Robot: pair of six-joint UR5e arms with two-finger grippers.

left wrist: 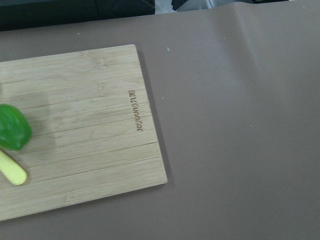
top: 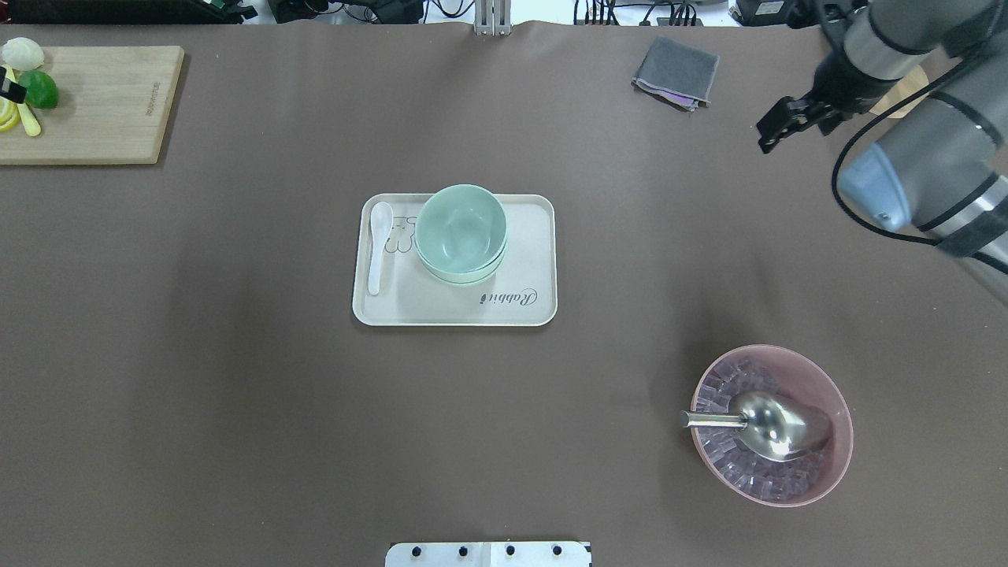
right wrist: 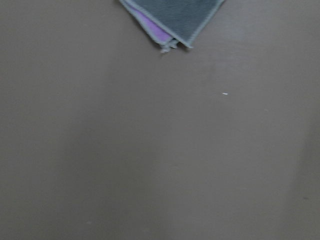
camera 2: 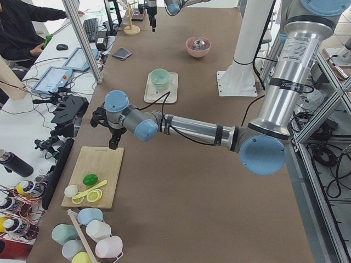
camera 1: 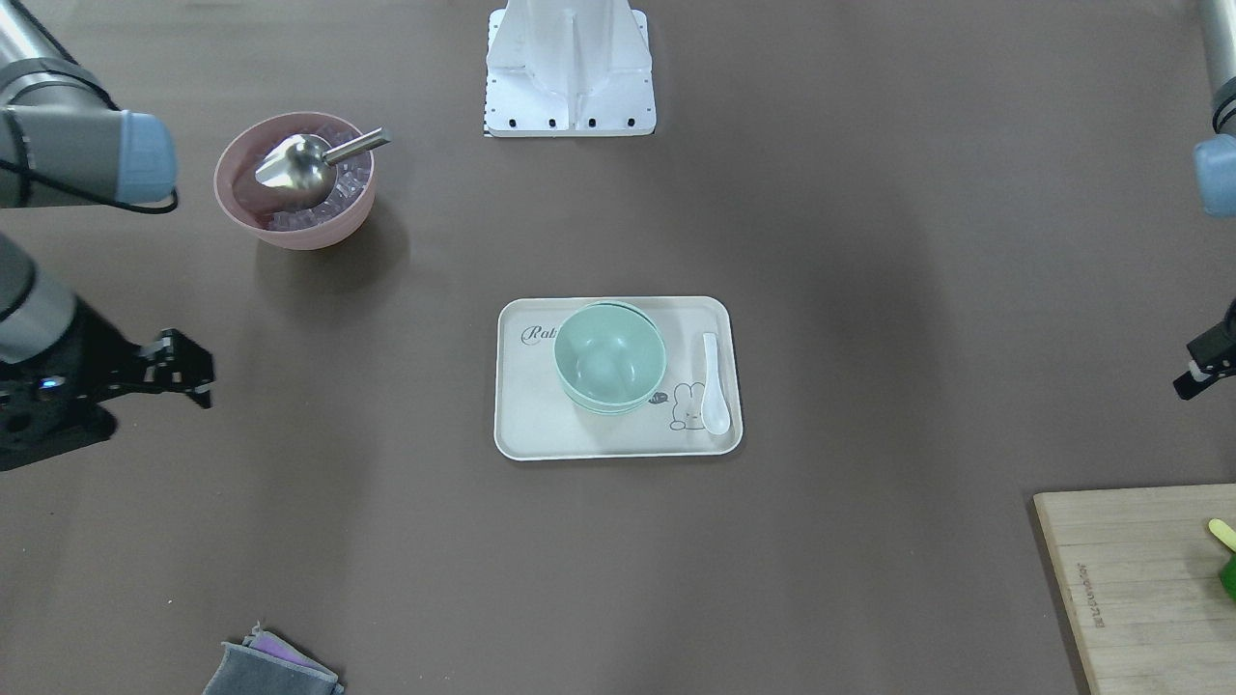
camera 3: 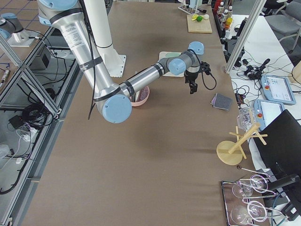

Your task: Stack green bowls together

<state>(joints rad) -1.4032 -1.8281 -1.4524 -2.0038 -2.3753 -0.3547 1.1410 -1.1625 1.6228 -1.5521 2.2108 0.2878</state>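
Sitting nested in one stack, the green bowls [camera 1: 610, 359] rest on a cream tray [camera 1: 541, 425] in the middle of the bench [camera 1: 869, 241], just beside a white spoon [camera 1: 715, 386]. The right end effector [camera 1: 196, 372] hovers well apart from them towards one end, fingers spread and holding nothing. The left end effector [camera 1: 1195, 378] hangs well apart at the opposite end near a cutting board [camera 1: 1130, 579]; I cannot tell whether it is parted or closed.

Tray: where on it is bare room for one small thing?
The tray is bare along its side nearest the robot, around the Rabbit lettering, and in a strip on the robot's right of the green bowls. Crowded: between the bowls and the white spoon.
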